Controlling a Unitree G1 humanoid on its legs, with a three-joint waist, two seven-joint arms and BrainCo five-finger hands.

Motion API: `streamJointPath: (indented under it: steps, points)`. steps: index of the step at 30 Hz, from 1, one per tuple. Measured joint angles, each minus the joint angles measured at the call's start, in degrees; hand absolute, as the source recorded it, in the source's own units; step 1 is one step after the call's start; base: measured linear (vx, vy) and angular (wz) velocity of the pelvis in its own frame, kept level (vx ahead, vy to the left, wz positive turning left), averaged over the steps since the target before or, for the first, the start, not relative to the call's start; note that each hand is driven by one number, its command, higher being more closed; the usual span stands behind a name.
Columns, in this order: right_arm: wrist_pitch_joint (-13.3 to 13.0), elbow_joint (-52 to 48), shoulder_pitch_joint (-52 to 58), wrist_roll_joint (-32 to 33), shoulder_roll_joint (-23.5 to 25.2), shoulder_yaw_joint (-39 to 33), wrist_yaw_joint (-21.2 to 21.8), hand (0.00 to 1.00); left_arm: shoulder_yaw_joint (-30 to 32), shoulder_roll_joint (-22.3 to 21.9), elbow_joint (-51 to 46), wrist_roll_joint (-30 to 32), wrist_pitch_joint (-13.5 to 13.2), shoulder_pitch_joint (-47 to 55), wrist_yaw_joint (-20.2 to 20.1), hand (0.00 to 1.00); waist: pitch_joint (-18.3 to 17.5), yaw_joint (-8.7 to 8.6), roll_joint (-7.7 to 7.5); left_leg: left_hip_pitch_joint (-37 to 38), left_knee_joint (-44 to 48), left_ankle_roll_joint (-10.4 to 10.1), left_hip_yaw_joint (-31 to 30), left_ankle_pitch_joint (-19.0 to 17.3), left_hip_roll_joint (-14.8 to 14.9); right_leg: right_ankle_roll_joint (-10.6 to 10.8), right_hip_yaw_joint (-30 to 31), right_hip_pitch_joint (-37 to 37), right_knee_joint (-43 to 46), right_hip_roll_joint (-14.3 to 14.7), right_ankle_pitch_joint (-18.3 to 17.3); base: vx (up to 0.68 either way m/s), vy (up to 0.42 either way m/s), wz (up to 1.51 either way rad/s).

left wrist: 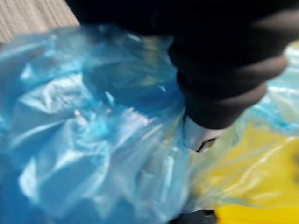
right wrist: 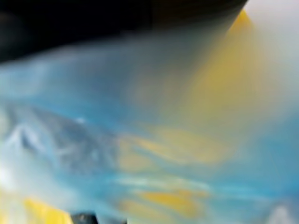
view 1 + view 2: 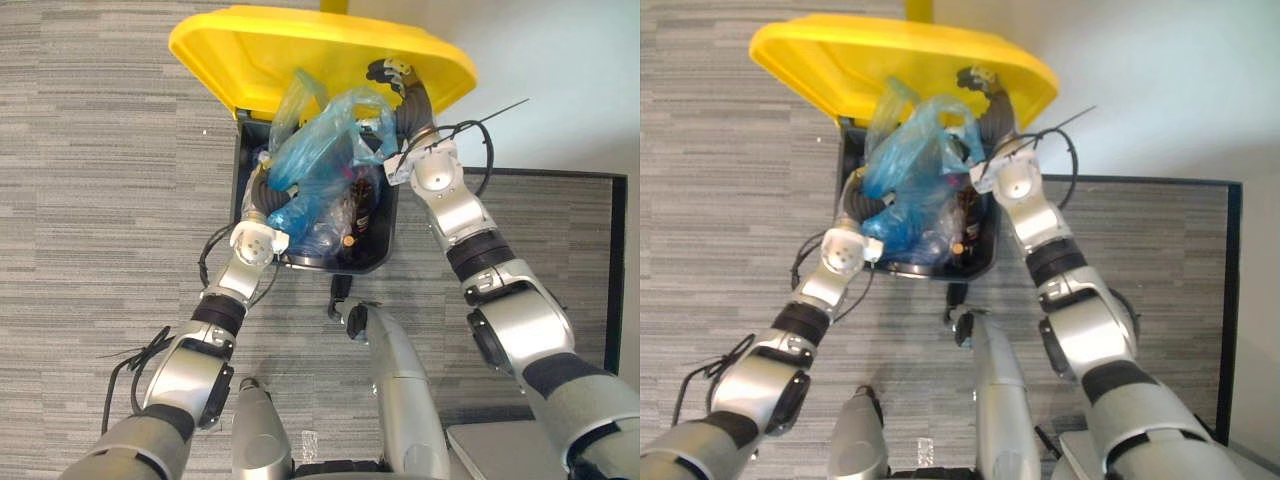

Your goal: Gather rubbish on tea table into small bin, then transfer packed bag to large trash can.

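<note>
Blue bag filling black can under yellow lid, left hand, right hand wedged alongside, grips hidden.

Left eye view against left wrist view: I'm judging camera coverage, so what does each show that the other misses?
Left eye view: the whole trash can, its yellow lid raised, and the right hand near the lid. Left wrist view: creases in the plastic, with yellow showing through it. Both: the blue bag and the left hand.
</note>
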Motion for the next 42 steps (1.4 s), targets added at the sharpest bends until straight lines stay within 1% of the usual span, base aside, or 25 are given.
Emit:
streamJointPath:
  steps: [2, 4, 9, 11, 15, 16, 20, 23, 25, 26, 28, 30, 31, 32, 34, 36, 37, 38, 40, 41, 42]
  points:
    - [0.0, 0.0, -0.5, 0.0, -0.4, 0.0, 0.2, 0.00, 0.1, 0.0, 0.5, 1.0, 0.6, -0.4, -0.2, 0.00, 0.4, -0.08, 0.07, -0.3, 0.7, 0.1, -0.1, -0.6, 0.0, 0.0, 0.0, -0.1, 0.0, 0.0, 0.0, 0.00, 0.061, -0.01]
    - [0.0, 0.0, -0.5, 0.0, -0.4, 0.0, 0.3, 0.00, 0.1, 0.0, 0.6, 2.3, 0.7, -0.5, -0.5, 0.00, 0.4, -0.56, 0.07, -1.0, 1.0, 0.1, -0.6, -0.7, -0.2, 0.1, 0.0, -0.2, -0.2, -0.4, -0.1, -0.01, 0.065, 0.09]
    - [0.0, 0.0, -0.8, -0.3, -0.4, 0.0, 0.9, 0.00, 0.1, 0.4, 0.5, 4.3, 0.9, -0.5, -1.0, 0.00, 0.4, -0.61, 0.07, -2.2, 1.7, 0.1, -1.4, -0.7, -0.3, 0.2, -0.3, -0.7, -0.4, -0.8, -0.1, -0.01, 0.025, 0.07]
    - [0.0, 0.0, -0.8, -2.2, -0.7, 0.0, 1.1, 0.00, 0.1, 0.6, 0.3, 4.3, 0.9, -0.5, -1.2, 0.00, 0.4, -0.68, 0.07, -2.2, 1.7, 0.1, -1.4, -0.7, -0.3, 0.2, -0.3, -0.7, -0.4, -0.8, -0.1, 0.00, 0.000, 0.00]
    - [0.0, 0.0, -0.8, -7.5, -3.0, 1.4, 1.4, 0.00, 0.1, 1.2, -1.4, 4.3, 0.9, -0.4, -1.4, 0.00, 0.3, -0.79, 0.07, -2.2, 1.7, 0.1, -1.5, -0.7, -0.3, 0.2, -0.6, -0.4, -0.5, -1.0, -0.1, 0.00, 0.015, 0.02]
    - [0.0, 0.0, -0.7, -9.5, -3.7, 2.1, 1.5, 0.00, 0.1, 1.2, -2.2, 4.2, 0.7, -0.3, -1.4, 0.00, 0.3, -0.87, 0.08, -2.0, 1.7, 0.1, -1.6, -0.7, -0.3, 0.2, -0.8, 0.0, -0.5, -1.1, -0.1, 0.00, 0.034, 0.07]
    - [0.0, -1.4, 0.8, -14.1, -5.1, 2.8, 1.7, 0.00, -0.3, 1.1, -5.9, 3.3, -0.3, 1.2, -1.4, 0.00, 0.2, -1.13, 0.16, -1.5, 1.7, 0.1, -1.8, -0.7, -0.3, 0.2, -1.1, 1.0, -0.5, -1.7, -0.1, 0.00, 0.049, 0.11]
    - [0.0, -2.4, 3.9, -16.0, -5.2, 3.7, 2.0, 0.00, -0.3, 0.9, -10.2, 1.0, -0.8, 4.9, -1.4, 0.00, 0.0, -1.09, 0.35, 0.3, 1.4, 0.1, -1.8, -0.7, -0.3, 0.2, -1.2, 3.0, -0.9, -1.8, -0.1, -0.01, 0.059, 0.04]
    - [0.0, -4.5, 7.1, -16.5, -5.9, 4.2, 2.1, 0.00, -0.4, 0.6, -14.0, -0.9, -1.9, 8.0, -1.5, 0.00, -0.7, -0.88, 0.84, 0.6, 1.2, 0.1, -2.1, -0.7, -0.4, 0.2, -1.3, 3.9, -1.3, -1.9, -0.1, -0.01, 0.057, 0.09]
    - [0.0, -5.3, 9.2, -17.0, -6.1, 4.3, 2.2, 0.00, -0.3, 0.1, -16.4, -2.4, -2.6, 10.3, -1.7, 0.00, -1.1, -0.50, 1.15, 1.5, 0.2, 0.2, -2.1, -0.7, -0.6, 0.2, -1.3, 4.4, -1.4, -2.0, -0.2, 0.00, 0.035, 0.09]
    - [0.0, -6.2, 12.2, -17.8, -6.1, 4.5, 2.4, 0.00, -0.3, -0.8, -19.2, -4.3, -3.4, 14.0, -2.4, 0.00, -3.1, -0.05, 2.02, 1.4, -0.7, 0.2, -2.2, -0.6, -0.7, 0.5, -1.3, 4.2, -1.5, -2.2, -0.3, 0.02, 0.031, 0.08]
    - [0.3, -6.2, 17.7, -18.2, -6.1, 5.6, 3.1, 0.00, 0.1, -2.9, -25.8, -10.6, -5.4, 24.0, -2.7, 0.00, -6.8, 0.64, 4.09, 2.3, -3.0, 0.4, -2.6, -0.2, -1.2, 1.2, -1.5, 4.4, -1.1, -3.1, -0.9, 0.05, 0.032, 0.17]
    - [0.4, -6.2, 18.6, -18.2, -6.1, 5.7, 3.2, 0.00, 0.2, -3.3, -26.8, -11.4, -5.6, 25.6, -2.7, 0.00, -7.2, 0.75, 4.34, 2.6, -3.4, 0.5, -2.7, 0.0, -1.3, 1.3, -1.6, 4.6, -1.1, -3.2, -0.9, 0.06, 0.032, 0.19]
    - [0.5, -6.2, 20.8, -18.6, -6.1, 5.7, 3.4, 0.00, 0.2, -3.9, -28.5, -12.8, -6.0, 29.0, -2.8, 0.00, -7.4, 1.23, 4.70, 4.2, -4.4, 0.5, -2.9, 0.7, -1.5, 1.4, -1.9, 6.1, -1.2, -3.6, -1.1, 0.05, 0.033, 0.17]
    - [1.1, -6.2, 25.1, -20.5, -6.0, 5.7, 4.0, 0.00, 0.9, -5.1, -30.4, -14.6, -7.1, 35.4, -3.9, 0.00, -8.2, 2.19, 4.76, 6.9, -5.8, 0.7, -3.3, 1.8, -1.7, 1.9, -2.2, 9.0, -1.5, -4.0, -1.4, 0.03, 0.035, 0.22]
    - [1.5, -6.1, 28.3, -20.8, -5.6, 5.7, 4.2, 0.00, 2.0, -5.7, -30.8, -16.2, -7.3, 40.4, -5.2, 0.00, -9.8, 2.83, 4.80, 7.4, -6.0, 0.7, -3.8, 1.8, -1.8, 2.6, -2.6, 10.2, -1.9, -4.4, -1.8, -0.02, 0.034, 0.22]
    - [1.9, -6.1, 30.4, -22.0, -4.8, 5.6, 4.4, 0.00, 2.6, -5.6, -29.8, -17.1, -7.3, 44.3, -6.1, 0.00, -11.2, 3.11, 4.72, 8.3, -6.4, 0.7, -3.9, 1.8, -2.1, 2.8, -2.8, 10.9, -2.0, -4.7, -2.0, -0.01, 0.040, 0.20]
    - [2.0, -6.1, 31.0, -22.6, -4.5, 5.6, 4.5, 0.00, 2.7, -5.6, -28.8, -17.4, -7.3, 45.8, -6.2, 0.00, -11.4, 3.19, 4.83, 8.9, -6.4, 0.9, -4.0, 2.0, -2.1, 2.8, -2.9, 11.6, -2.1, -4.7, -2.0, 0.01, 0.046, 0.13]
    - [2.0, -6.1, 33.4, -23.5, -2.5, 5.6, 5.1, 0.00, 3.9, -5.6, -21.5, -17.2, -6.7, 50.1, -7.9, 0.00, -11.6, 3.56, 4.77, 12.5, -6.3, 1.5, -3.9, 3.3, -2.7, 2.8, -2.8, 16.0, -2.7, -4.8, -2.0, 0.00, 0.042, 0.05]
    - [2.0, -6.0, 33.9, -24.0, -1.9, 5.5, 5.2, 0.00, 4.0, -5.7, -19.2, -17.2, -6.6, 50.8, -8.5, 0.00, -11.6, 3.61, 4.74, 13.4, -6.3, 1.7, -3.8, 3.4, -2.9, 2.8, -2.6, 17.0, -2.9, -4.8, -1.9, -0.04, 0.061, -0.01]
    - [2.0, -6.0, 35.0, -24.4, -0.5, 4.7, 5.3, 0.00, 4.1, -5.8, -14.8, -17.2, -6.3, 51.5, -9.5, 0.00, -11.7, 3.77, 4.54, 15.2, -6.2, 2.1, -3.3, 3.5, -3.4, 2.8, -2.1, 18.7, -3.4, -4.8, -1.3, -0.08, 0.080, -0.17]
